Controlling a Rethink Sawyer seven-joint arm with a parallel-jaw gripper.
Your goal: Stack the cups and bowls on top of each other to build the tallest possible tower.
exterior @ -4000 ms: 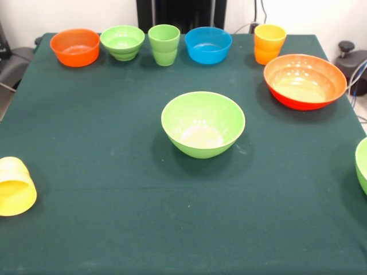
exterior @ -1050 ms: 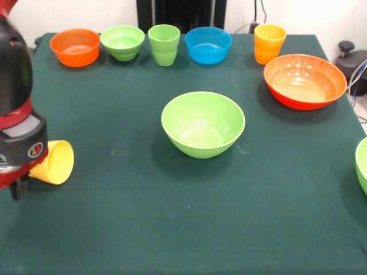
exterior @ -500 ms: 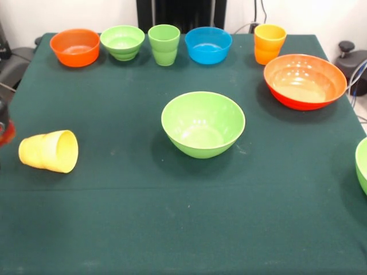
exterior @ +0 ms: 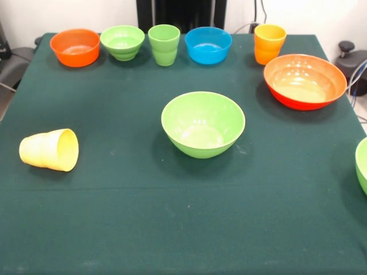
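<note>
On the left side of the dark green table, a yellow cup lies on its side. Its open mouth points to the right. It is shiny and pale, with a little step around its middle.

Along the far edge stands a row of things. First comes a small orange bowl. Just beside it is a small green bowl. Next is a green cup, standing upright. Then comes a small blue bowl. Farther right is an orange-yellow cup, also upright.

In the middle of the table sits a big green bowl, open side up, shiny inside. It stands well apart from the rest.

To the right, near the orange-yellow cup, is a big orange-red bowl. It is red outside and lighter orange inside.

At the right edge, only a piece of another green bowl shows.

Nothing is stacked yet. The robot's claw does not show at all, so no one can tell if it is open or closed.
</note>
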